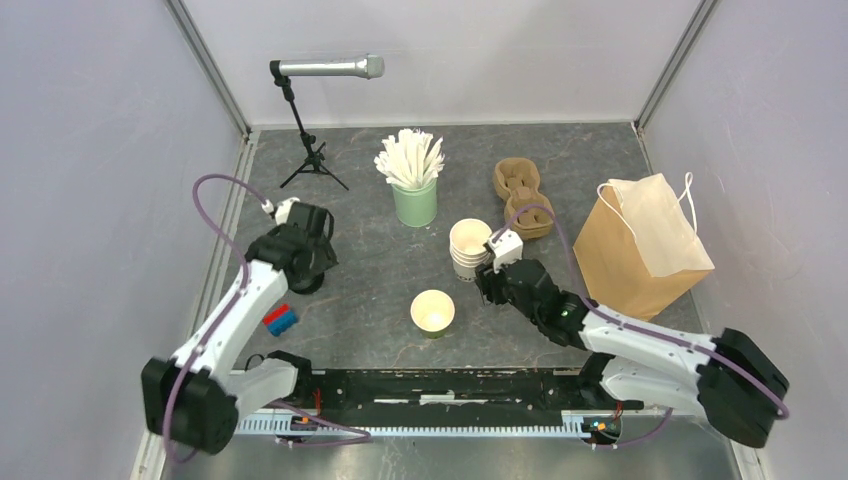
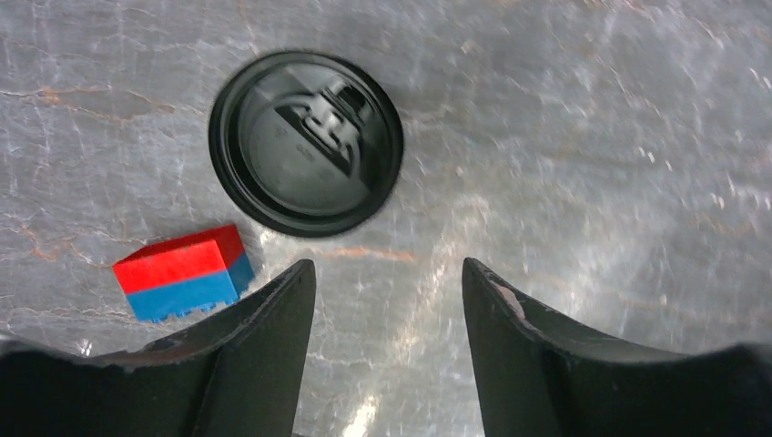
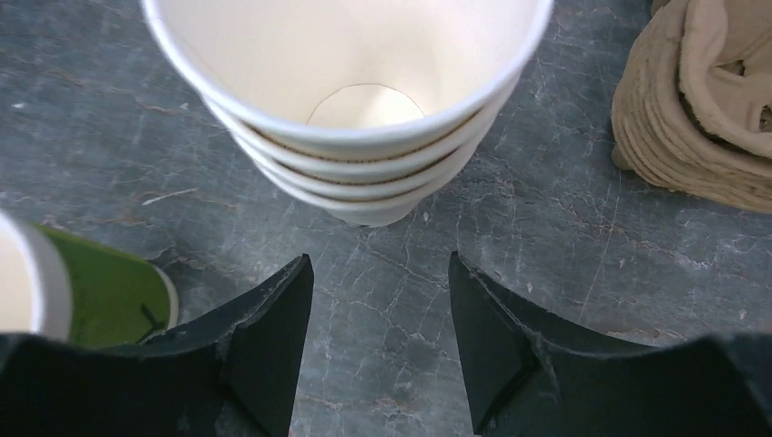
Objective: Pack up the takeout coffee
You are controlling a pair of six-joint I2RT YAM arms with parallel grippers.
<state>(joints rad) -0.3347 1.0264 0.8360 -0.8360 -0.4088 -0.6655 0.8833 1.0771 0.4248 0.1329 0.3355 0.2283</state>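
An olive-green paper cup (image 1: 432,312) stands upright on the table between the arms, with no lid on it and a cream inside. Its green wall (image 3: 105,291) shows at the lower left of the right wrist view. A round black plastic lid (image 2: 306,143) lies flat on the table just beyond my left gripper (image 2: 389,269), which is open and empty above the tabletop. In the top view the left gripper (image 1: 308,268) hangs at the left of the table. My right gripper (image 3: 378,264) is open and empty, just short of the cup stack.
A stack of lidless cream cups (image 1: 470,247) stands right in front of the right gripper (image 1: 487,282). A red-and-blue block (image 2: 182,271) lies beside the left fingers. Brown pulp cup carriers (image 1: 522,195), a paper bag (image 1: 640,245), a mint cup of white sticks (image 1: 413,190) and a microphone stand (image 1: 310,150) stand further back.
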